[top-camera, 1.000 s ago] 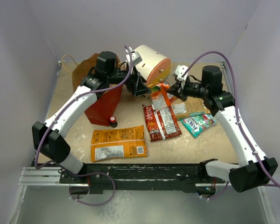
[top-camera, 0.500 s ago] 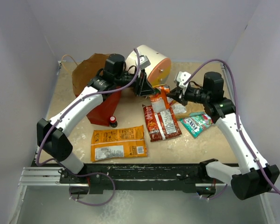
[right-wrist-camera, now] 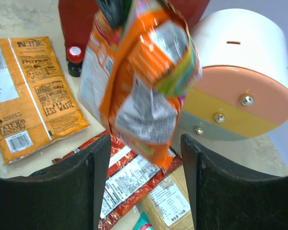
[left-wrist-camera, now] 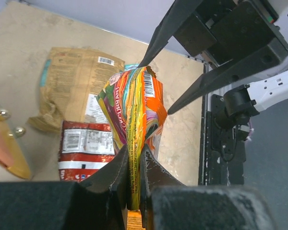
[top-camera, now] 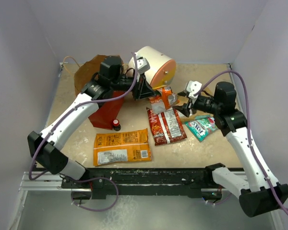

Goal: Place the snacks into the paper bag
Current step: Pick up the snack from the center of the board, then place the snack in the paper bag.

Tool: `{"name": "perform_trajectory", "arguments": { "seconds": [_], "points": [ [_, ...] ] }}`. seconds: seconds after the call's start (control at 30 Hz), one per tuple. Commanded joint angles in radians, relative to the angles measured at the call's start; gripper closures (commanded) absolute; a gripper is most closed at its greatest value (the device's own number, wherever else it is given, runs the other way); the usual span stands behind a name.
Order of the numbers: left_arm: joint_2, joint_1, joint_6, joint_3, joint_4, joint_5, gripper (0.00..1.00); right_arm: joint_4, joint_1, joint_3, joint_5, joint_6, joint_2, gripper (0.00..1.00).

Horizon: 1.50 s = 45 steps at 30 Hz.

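Grasping the small orange packet (left-wrist-camera: 134,103) in my left hand (left-wrist-camera: 133,160), lifted, not yet in the paper bag (top-camera: 105,111); right hand (right-wrist-camera: 144,140) is released. Large orange packet (top-camera: 121,147), dark red packet (top-camera: 165,125) and teal packet (top-camera: 202,126) wait on the bench (top-camera: 77,125).

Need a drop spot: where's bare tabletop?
Bare: front right, between dark red packet, teal packet and the near edge; far right, beside the cream drum. Crowded: centre, where the left gripper holds a small orange packet.

Cream drawer cylinder (top-camera: 156,64) rear; red-capped bottle (top-camera: 116,124) upright.
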Motion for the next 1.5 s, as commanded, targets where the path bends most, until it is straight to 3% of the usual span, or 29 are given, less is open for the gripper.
{"name": "perform_trajectory", "arguments": {
  "seconds": [0.0, 0.37, 0.53, 0.67, 0.77, 0.9, 1.1, 1.47],
  "points": [
    [-0.128, 0.001, 0.127, 0.036, -0.018, -0.089, 0.94, 0.049, -0.051, -0.015, -0.024, 0.0, -0.06, 0.37],
    [-0.27, 0.21, 0.166, 0.22, -0.205, -0.306, 0.95, 0.059, -0.153, -0.042, -0.019, 0.035, -0.112, 0.34],
    [-0.315, 0.263, 0.268, 0.293, -0.281, -0.547, 0.94, 0.068, -0.157, -0.081, 0.014, 0.035, -0.113, 0.33],
    [-0.33, 0.284, 0.367, 0.267, -0.252, -0.77, 0.93, 0.094, -0.158, -0.097, 0.048, 0.033, -0.116, 0.33],
    [-0.325, 0.291, 0.421, 0.228, -0.223, -0.855, 0.92, 0.1, -0.158, -0.104, 0.06, 0.03, -0.117, 0.33],
    [-0.294, 0.293, 0.439, 0.186, -0.199, -0.879, 0.91, 0.103, -0.158, -0.111, 0.068, 0.026, -0.121, 0.32],
    [-0.2, 0.293, 0.456, 0.183, -0.288, -0.902, 0.91, 0.104, -0.158, -0.117, 0.069, 0.026, -0.136, 0.32],
    [-0.112, 0.323, 0.374, 0.066, -0.37, -0.777, 0.9, 0.11, -0.158, -0.13, 0.063, 0.024, -0.126, 0.31]
  ]
}}
